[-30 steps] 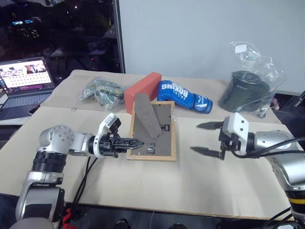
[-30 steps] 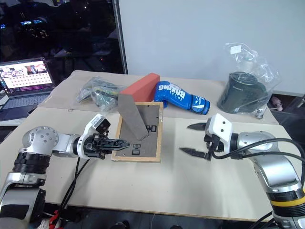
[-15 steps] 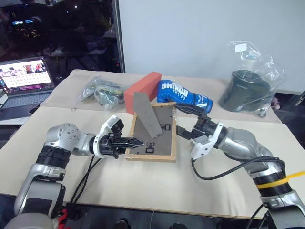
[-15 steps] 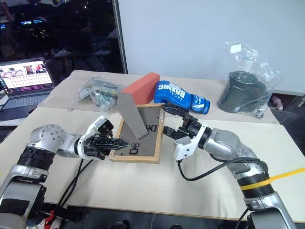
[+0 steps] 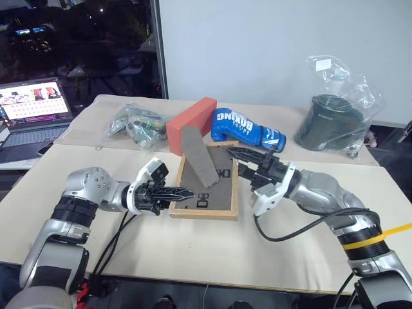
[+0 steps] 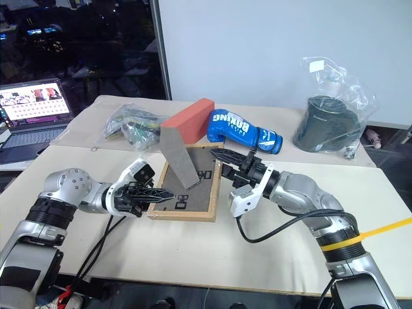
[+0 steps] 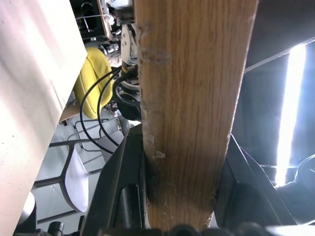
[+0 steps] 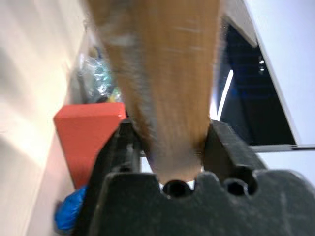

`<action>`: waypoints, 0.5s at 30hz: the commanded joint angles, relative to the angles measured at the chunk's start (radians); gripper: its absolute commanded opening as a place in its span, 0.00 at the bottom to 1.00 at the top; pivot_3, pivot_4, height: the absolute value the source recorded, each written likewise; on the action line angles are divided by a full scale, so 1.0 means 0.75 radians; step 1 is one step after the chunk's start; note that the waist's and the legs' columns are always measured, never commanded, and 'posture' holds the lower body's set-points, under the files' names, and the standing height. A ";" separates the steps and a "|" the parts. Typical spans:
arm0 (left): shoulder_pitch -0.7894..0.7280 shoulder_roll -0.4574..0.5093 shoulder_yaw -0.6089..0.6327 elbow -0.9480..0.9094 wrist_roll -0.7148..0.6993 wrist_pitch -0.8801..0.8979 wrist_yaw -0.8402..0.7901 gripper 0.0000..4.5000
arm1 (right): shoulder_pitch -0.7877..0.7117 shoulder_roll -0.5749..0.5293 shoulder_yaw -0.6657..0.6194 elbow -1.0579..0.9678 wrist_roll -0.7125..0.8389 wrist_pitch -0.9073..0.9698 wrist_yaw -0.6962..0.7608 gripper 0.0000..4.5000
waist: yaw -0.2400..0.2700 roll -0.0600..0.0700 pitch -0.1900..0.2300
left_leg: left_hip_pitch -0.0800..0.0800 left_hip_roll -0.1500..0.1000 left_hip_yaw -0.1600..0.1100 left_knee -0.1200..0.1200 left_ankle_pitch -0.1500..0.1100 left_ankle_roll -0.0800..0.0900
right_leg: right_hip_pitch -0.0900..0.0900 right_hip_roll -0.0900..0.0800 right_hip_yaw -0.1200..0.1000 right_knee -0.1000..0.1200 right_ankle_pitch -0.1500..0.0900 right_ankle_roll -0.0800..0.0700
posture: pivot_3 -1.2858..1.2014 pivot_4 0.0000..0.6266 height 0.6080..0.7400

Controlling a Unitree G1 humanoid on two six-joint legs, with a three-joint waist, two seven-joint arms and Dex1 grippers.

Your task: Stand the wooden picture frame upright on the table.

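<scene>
The wooden picture frame (image 5: 219,190) is held face down well above the middle of the table (image 5: 193,244), grey-brown back panel up, with its prop leg (image 5: 195,161) sticking up. My left gripper (image 5: 183,192) is shut on the frame's left edge near its near corner; the left wrist view has the light wood edge (image 7: 187,108) clamped between the fingers. My right gripper (image 5: 237,161) grips the frame's right edge. In the right wrist view the wood (image 8: 167,88) sits tight between both fingers (image 8: 224,147).
A red-orange block (image 5: 192,122) and a blue boxing glove (image 5: 248,129) lie just behind the frame. A clear bag of small items (image 5: 135,122) sits at the back left, a bagged dark pot (image 5: 331,122) at the back right. A laptop (image 5: 32,112) stands at far left.
My right gripper swung in from the right, rolled over and closed on the frame's right edge. The left gripper kept its hold in place.
</scene>
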 commanded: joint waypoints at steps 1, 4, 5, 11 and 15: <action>-0.009 0.008 0.035 -0.088 0.021 -0.003 -0.023 0.25 | -0.033 0.003 -0.013 -0.006 0.049 -0.006 -0.010 0.30 | 0.000 0.000 0.000 | 0.000 0.000 0.000 0.000 0.000 0.000 | 0.000 0.000 0.000 0.000 0.000 0.000 | 0.52 0.24 0.97; 0.007 0.019 0.032 -0.111 0.050 -0.035 -0.039 0.25 | -0.036 -0.003 -0.009 0.016 0.049 -0.014 -0.007 0.30 | 0.000 0.000 0.000 | 0.000 0.000 0.000 0.000 0.000 0.000 | 0.000 0.000 0.000 0.000 0.000 0.000 | 0.52 0.24 0.97; 0.012 0.023 0.030 -0.120 0.065 -0.053 -0.042 0.25 | -0.035 -0.005 -0.009 0.021 0.050 -0.015 -0.007 0.30 | 0.000 0.000 0.000 | 0.000 0.000 0.000 0.000 0.000 0.000 | 0.000 0.000 0.000 0.000 0.000 0.000 | 0.52 0.24 0.97; 0.046 0.042 0.005 -0.199 0.150 -0.163 -0.080 0.25 | -0.042 -0.008 -0.006 0.045 0.050 -0.025 -0.010 0.30 | 0.000 0.000 0.000 | 0.000 0.000 0.000 0.000 0.000 0.000 | 0.000 0.000 0.000 0.000 0.000 0.000 | 0.52 0.24 0.97; 0.079 0.057 -0.024 -0.256 0.210 -0.241 -0.114 0.36 | -0.039 -0.009 -0.006 0.049 0.049 -0.029 -0.007 0.30 | 0.000 0.000 0.000 | 0.001 0.000 0.000 0.000 0.000 0.000 | 0.001 0.000 0.000 0.000 0.000 0.000 | 0.52 0.24 0.97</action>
